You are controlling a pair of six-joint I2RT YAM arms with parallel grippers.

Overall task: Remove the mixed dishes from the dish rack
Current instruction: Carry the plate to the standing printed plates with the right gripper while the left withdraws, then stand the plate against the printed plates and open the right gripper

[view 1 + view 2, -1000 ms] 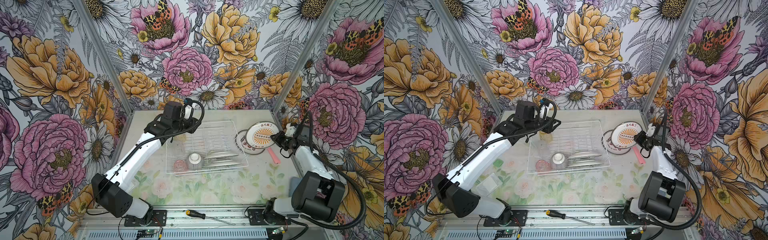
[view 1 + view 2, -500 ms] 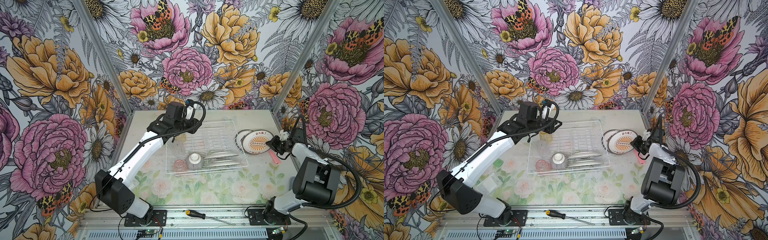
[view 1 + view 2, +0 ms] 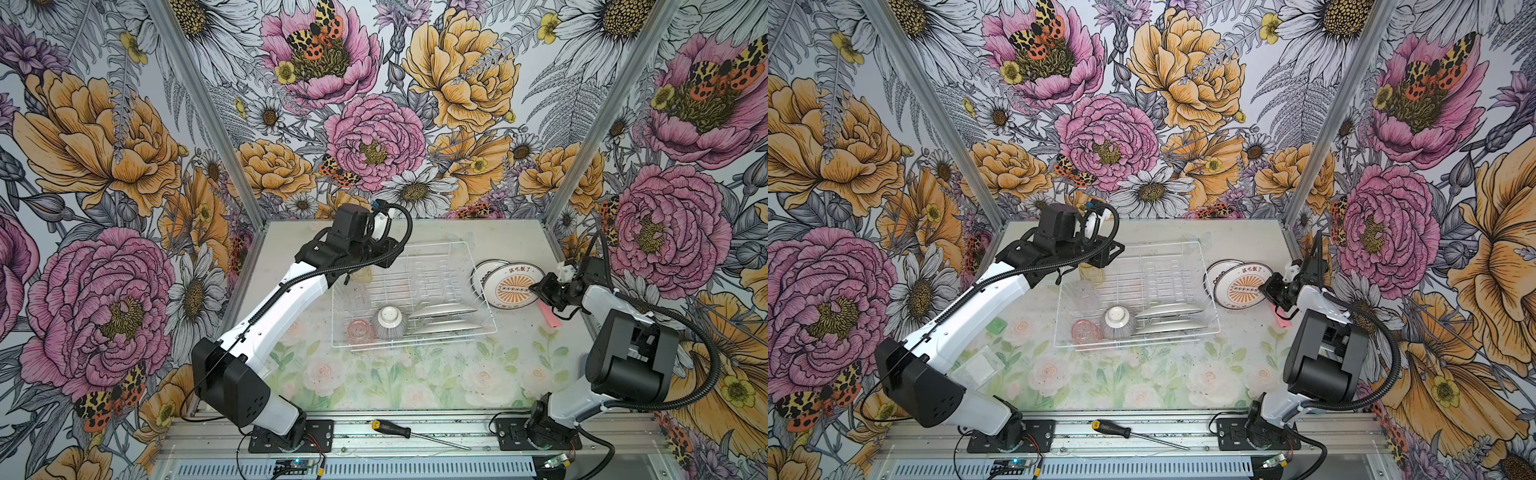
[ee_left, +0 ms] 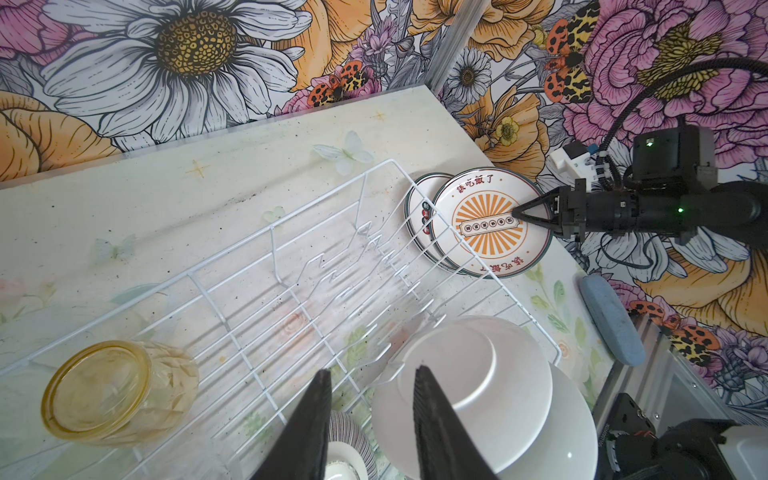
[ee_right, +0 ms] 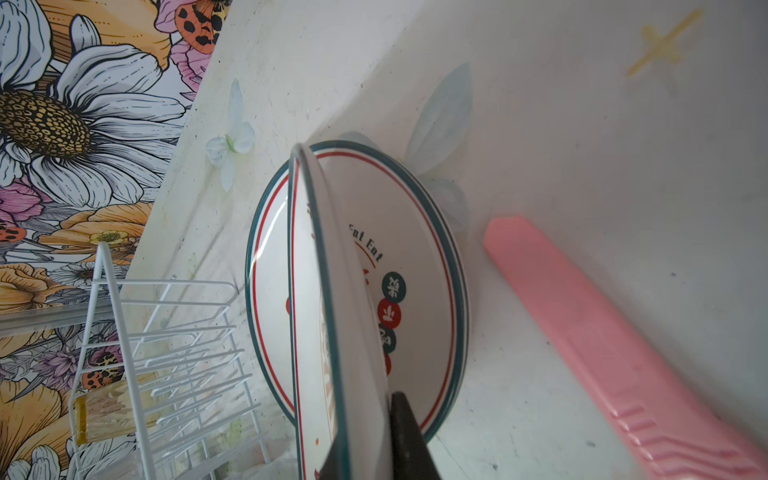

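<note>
Nearest, on the aluminium front rail between the two black arm bases, a steel screwdriver (image 3: 409, 433) with black-and-yellow handle. Beyond, the pale flower-printed counter (image 3: 415, 382). At its middle, the large white thin-wire dish rack (image 3: 419, 270); along the near side, left to right, a small pink translucent tumbler (image 3: 360, 331), an upturned ribbed greyish-purple bowl (image 3: 391, 325) showing a white foot, and two plain white plates (image 3: 442, 312) propped on edge among the prongs. Just behind the pink tumbler, a small clear translucent tumbler (image 3: 353, 296). Right arm folded sharply at the elbow, forearm low and pointing left; right gripper (image 4: 518, 212) closed on the rim of a round white green-rimmed sunburst plate (image 3: 512, 289), outside the rack, just beside its right wall, tilted over a second green-rimmed white plate (image 5: 419, 257) lying flat. Beside both, a flat pink plastic bar (image 3: 550, 318). In red on the sunburst plate's border, "該吃飯了"; on the second plate, apparently "Eat Eat", plus green and red discs too small to read. Farthest, left arm stretched in a long diagonal to the rack's far left corner, wrist tipped downward; left gripper (image 4: 370, 419) open, empty, hovering over the rack floor, near a small yellow translucent tumbler (image 4: 118, 390) in that corner.
</note>
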